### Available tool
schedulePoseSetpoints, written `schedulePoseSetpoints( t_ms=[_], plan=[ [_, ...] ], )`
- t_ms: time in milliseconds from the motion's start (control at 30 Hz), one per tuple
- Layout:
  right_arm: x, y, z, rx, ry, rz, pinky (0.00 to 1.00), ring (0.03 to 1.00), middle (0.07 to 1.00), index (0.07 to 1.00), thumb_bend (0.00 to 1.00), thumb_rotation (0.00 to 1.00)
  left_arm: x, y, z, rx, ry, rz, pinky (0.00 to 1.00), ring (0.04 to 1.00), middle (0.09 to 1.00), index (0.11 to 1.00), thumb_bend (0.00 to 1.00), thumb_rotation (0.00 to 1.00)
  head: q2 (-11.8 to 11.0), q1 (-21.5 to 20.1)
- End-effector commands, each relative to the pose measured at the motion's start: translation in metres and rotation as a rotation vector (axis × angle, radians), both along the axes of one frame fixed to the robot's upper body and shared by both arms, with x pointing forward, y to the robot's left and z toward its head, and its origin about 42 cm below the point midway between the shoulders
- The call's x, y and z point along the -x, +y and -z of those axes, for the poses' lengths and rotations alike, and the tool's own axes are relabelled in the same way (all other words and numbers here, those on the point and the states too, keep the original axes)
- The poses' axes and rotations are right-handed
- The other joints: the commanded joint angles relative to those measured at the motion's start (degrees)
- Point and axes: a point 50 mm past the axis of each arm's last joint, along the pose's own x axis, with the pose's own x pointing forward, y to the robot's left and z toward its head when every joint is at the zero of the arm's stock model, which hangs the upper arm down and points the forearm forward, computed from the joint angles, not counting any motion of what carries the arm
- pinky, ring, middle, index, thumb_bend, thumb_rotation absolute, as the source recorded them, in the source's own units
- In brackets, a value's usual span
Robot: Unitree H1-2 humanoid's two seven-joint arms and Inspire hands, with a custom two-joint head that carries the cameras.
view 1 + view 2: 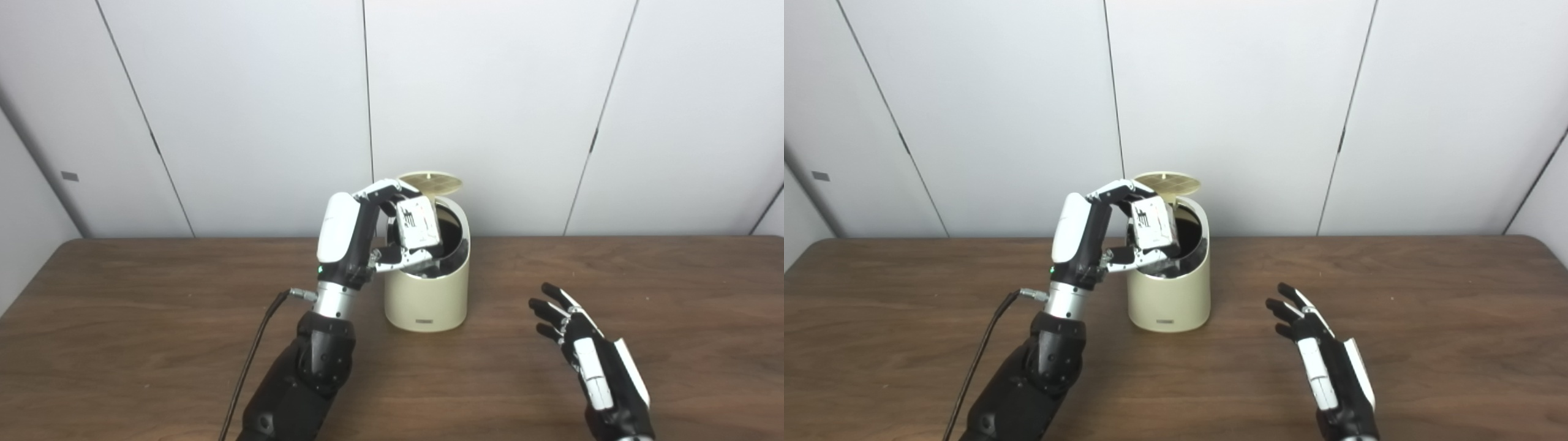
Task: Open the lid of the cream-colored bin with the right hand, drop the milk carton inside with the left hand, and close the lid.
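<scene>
Currently my left hand [373, 236] grips a white milk carton [418, 223], dark print illegible, over the lid-up cream bin [427, 294]; right hand [582, 349] splayed, empty.

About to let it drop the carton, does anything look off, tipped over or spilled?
Nothing stands out. The bin stands upright, lid raised; the left hand holds the milk carton at its opening; the right hand is open, apart. No spill shows.

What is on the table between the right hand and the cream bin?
Nothing: only bare table separates the open right hand from the bin, in both eye views.
</scene>
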Motion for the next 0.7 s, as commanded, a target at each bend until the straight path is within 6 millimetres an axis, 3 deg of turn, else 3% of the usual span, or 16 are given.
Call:
schedulePoseSetpoints(
  t_ms=[0, 667],
  plan=[
    [-0.0011, 0.0027, -0.0210, 0.002, -0.099, -0.009, 0.82, 0.854, 0.806, 0.851, 0.60, 0.98, -0.0032, -0.0042, -0.0330, 0.011, -0.098, 0.026, 0.49, 0.557, 0.612, 0.588, 1.00, 0.00, 0.10, -0.03],
    [-0.0024, -0.0044, -0.0202, 0.029, -0.084, 0.002, 0.87, 0.860, 0.799, 0.850, 0.63, 1.00, 0.0026, 0.0000, -0.0336, 0.022, -0.077, 0.029, 0.45, 0.526, 0.608, 0.599, 0.98, 0.05, -0.24, 0.22]
  ],
)
